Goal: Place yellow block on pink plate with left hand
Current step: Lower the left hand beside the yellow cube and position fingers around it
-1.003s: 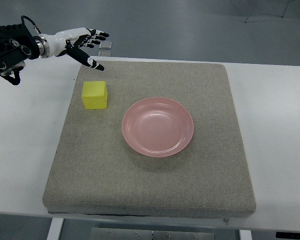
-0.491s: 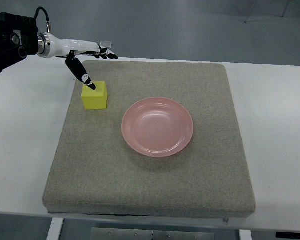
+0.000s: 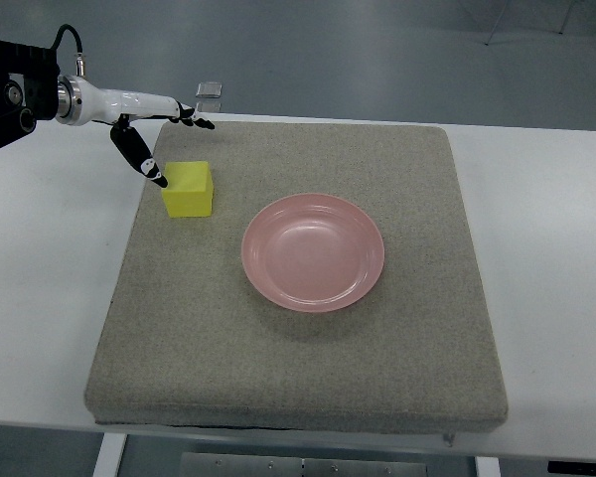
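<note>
Over at the far left of the grey mat (image 3: pixel 298 328), the left hand (image 3: pixel 154 124) hangs beside the yellow block (image 3: pixel 189 188), reaching in from the left edge on its black-and-white arm. Its fingers (image 3: pixel 184 117) are stretched out flat and loose past the block's far side, while the thumb (image 3: pixel 139 159) angles down so its tip comes right to the block's upper left corner; whether it is truly touching, I can't make out from where I stand. Nothing is gripped yet: the hand is unclenched and empty.

A second ago that hand was higher and further off, fingers fanned above the mat's far edge. Half a second ago the thumb tip sat over the block's top face; now the whole hand has drawn back a little to the left, so the thumb lines up with the left side instead. The block itself has not budged, square on the mat, left of the pink plate (image 3: pixel 313 252) and clearly apart from it. The plate holds nothing.

To my eye this shift is the hand getting the block between thumb and fingers, so the task is barely begun: the pinch, the lift and the carry rightward all remain. No right arm shows anywhere on the white table (image 3: pixel 546 248).
</note>
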You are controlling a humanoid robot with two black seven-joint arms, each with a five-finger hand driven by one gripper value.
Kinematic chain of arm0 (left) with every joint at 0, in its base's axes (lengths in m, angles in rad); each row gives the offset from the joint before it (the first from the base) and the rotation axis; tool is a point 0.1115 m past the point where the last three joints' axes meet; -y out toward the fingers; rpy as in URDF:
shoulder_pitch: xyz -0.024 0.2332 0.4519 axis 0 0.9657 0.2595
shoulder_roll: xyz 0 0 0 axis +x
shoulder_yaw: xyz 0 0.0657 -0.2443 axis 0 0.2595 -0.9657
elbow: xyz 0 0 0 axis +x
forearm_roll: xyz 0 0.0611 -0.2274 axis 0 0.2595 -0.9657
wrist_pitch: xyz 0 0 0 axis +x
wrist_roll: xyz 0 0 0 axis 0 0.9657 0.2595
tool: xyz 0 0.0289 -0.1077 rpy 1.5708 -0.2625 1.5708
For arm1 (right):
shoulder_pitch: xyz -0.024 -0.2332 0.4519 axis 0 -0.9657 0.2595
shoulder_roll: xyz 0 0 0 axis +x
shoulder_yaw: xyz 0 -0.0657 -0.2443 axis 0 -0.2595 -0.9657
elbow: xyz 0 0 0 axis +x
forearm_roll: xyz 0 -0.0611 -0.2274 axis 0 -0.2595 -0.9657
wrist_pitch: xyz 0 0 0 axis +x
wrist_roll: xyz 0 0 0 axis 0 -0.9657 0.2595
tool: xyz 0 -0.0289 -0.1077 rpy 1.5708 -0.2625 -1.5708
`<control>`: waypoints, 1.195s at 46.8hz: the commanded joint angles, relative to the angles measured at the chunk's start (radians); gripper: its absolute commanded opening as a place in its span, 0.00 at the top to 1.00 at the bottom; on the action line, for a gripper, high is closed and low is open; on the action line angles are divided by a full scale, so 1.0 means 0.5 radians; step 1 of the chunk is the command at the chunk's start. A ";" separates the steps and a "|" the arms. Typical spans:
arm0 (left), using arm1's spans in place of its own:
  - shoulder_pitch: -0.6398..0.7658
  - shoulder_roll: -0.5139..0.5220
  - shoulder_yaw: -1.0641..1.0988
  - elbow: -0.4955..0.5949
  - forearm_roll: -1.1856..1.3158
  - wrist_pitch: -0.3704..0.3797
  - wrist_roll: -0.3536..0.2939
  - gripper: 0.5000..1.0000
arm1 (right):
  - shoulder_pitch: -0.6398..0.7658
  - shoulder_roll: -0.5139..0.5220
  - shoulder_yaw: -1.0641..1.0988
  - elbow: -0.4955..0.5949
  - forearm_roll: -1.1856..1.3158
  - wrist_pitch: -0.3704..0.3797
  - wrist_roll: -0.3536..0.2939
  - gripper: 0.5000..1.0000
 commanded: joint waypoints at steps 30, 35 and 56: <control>0.078 0.003 0.004 -0.095 -0.101 -0.027 0.083 0.02 | 0.000 0.000 0.000 0.000 0.000 -0.002 0.002 0.15; 0.093 -0.003 0.001 -0.083 -0.101 -0.009 0.083 0.02 | 0.000 0.000 0.000 0.000 0.000 0.001 -0.001 0.15; 0.139 -0.022 -0.006 -0.073 -0.107 0.007 0.083 0.02 | 0.000 0.000 0.000 0.000 0.000 0.001 -0.001 0.15</control>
